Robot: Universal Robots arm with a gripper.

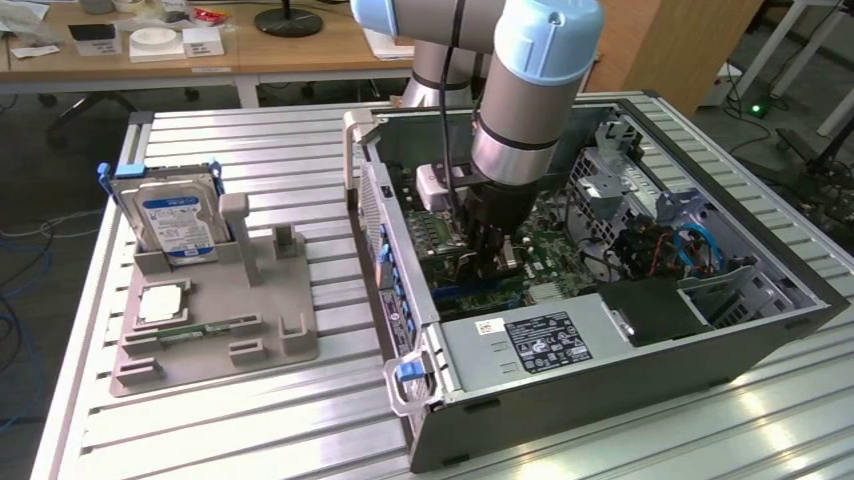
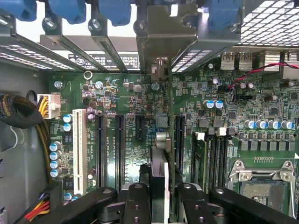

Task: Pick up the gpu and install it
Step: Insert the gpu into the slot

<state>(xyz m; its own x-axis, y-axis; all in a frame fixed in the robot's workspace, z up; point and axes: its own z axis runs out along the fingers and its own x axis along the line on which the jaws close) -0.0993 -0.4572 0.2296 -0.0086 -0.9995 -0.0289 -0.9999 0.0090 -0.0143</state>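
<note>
Slatted aluminium table point(image 1: 267, 140) runs across the exterior view, with desks and chairs behind it in the upper left of the frame. At the exterior view's left sits a grey fixture tray point(image 1: 254, 300), which props a hard drive point(image 1: 174, 220) upright and cradles a green memory stick point(image 1: 207, 328) on its long edge, probably so each part presents a clean edge for grasping. In the middle and right of the frame, an open computer case point(image 1: 601, 380) lies on its side, leaving the motherboard point(image 2: 121, 93) facing up for a straight approach from above. The arm reaches down into it, and the gripper point(image 1: 483, 262) sits low among the boards. In the wrist view the fingers point(image 2: 135, 200) are drawn in narrow, clamped on the gpu point(image 2: 159, 172). The card is seen edge-on and runs parallel to the black expansion slots point(image 2: 119, 149). Its silvery bracket point(image 2: 161, 37) points at the case's rear wall, among the slot covers with blue latches point(image 2: 114, 9); that alignment seems meant to drop connector and bracket together. Whether the card's edge has already entered a slot cannot be told
</note>
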